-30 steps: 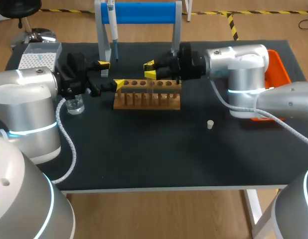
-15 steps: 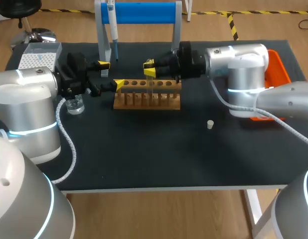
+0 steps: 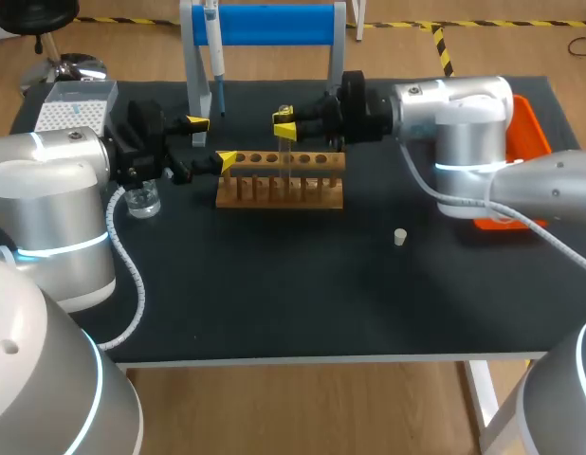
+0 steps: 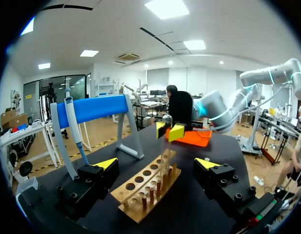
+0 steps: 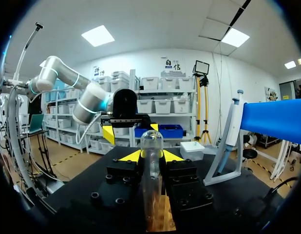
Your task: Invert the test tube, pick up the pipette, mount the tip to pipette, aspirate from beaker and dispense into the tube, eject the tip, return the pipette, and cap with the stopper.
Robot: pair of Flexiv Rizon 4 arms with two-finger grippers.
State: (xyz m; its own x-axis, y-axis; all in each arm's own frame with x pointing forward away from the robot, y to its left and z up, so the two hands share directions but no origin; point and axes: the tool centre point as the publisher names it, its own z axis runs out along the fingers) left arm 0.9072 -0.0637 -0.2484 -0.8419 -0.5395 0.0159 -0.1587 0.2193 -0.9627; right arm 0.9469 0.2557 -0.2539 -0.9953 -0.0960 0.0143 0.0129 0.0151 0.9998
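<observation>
My right gripper (image 3: 284, 126) is shut on a clear test tube (image 3: 285, 157) and holds it upright with its lower end still in the wooden rack (image 3: 312, 192). In the right wrist view the tube (image 5: 151, 146) stands between the yellow fingertips (image 5: 128, 156) with its rounded end up. My left gripper (image 3: 210, 140) stands open at the rack's left end, nothing between its fingers; its wrist view shows the rack (image 4: 141, 187) ahead of it and the held tube (image 4: 164, 155) beyond. The pipette (image 3: 216, 66) hangs on the blue stand (image 3: 274, 24). The beaker (image 3: 141, 200) is under my left arm, and the stopper (image 3: 399, 237) lies to the right.
A white tip box (image 3: 75, 104) sits at the back left corner. An orange tray (image 3: 525, 133) lies behind my right arm at the table's right edge. The blue stand's legs rise just behind the rack.
My right gripper has closed on the test tube and lifted it a little, its lower end still in the rack. My left arm has not moved.
</observation>
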